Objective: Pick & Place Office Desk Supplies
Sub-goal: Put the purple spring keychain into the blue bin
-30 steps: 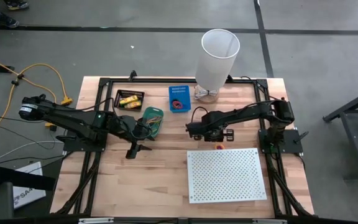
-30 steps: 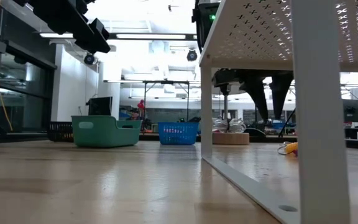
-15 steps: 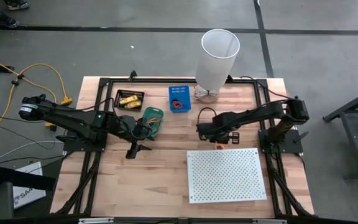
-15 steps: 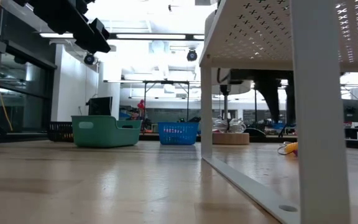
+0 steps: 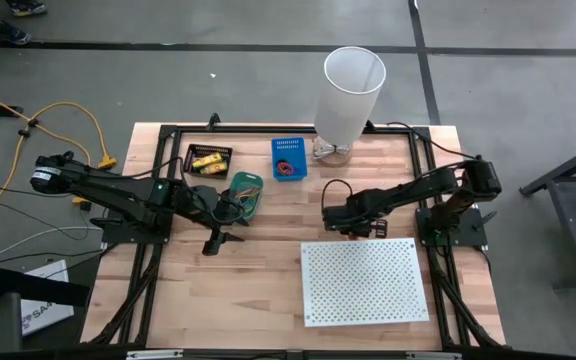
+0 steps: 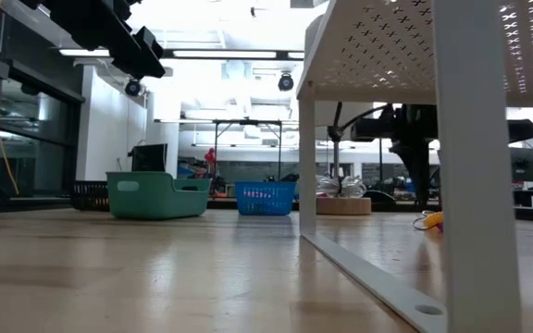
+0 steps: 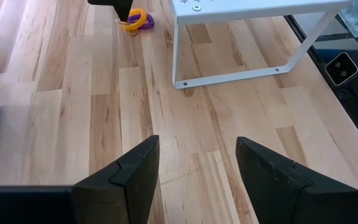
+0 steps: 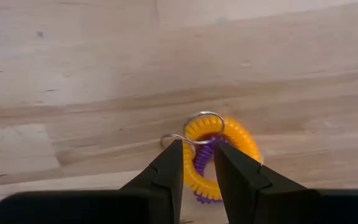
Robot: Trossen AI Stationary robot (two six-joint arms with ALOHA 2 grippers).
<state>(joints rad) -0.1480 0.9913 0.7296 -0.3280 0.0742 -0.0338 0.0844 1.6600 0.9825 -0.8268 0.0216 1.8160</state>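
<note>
While checking from above, noted the right gripper (image 5: 345, 219) lowered to the table (image 5: 258, 270) just beyond the far edge of the white perforated board (image 5: 363, 282). Found its fingers (image 8: 166, 171) set slightly apart with a narrow gap, straddling an orange coil (image 8: 232, 135) and a purple coil (image 8: 203, 163). Found both coils lying flat on the wood, tangled together, with two thin metal rings (image 8: 205, 116) attached. Could not confirm any pinch on either coil or ring; recorded the claw as partly spread, tips right at the coils.

Confirmed the same from table height: right gripper (image 6: 415, 180) hanging behind the board's leg, orange coil (image 6: 430, 220) on the wood close beside it.

Noted the left gripper (image 5: 218, 240) hovering over bare wood at the table's middle left, near the green bin (image 5: 243, 192). Found its fingers (image 7: 132, 171) about half open, holding nothing. Saw both coils (image 7: 135, 20) well ahead of it, by the board's corner.

Logged elsewhere: yellow packs (image 5: 206, 160) inside a black tray (image 5: 209, 149) at the far left; wires in the green bin; a blue basket (image 5: 288, 157) beside the tray; a tall white bin (image 5: 351, 95) at the far edge.
</note>
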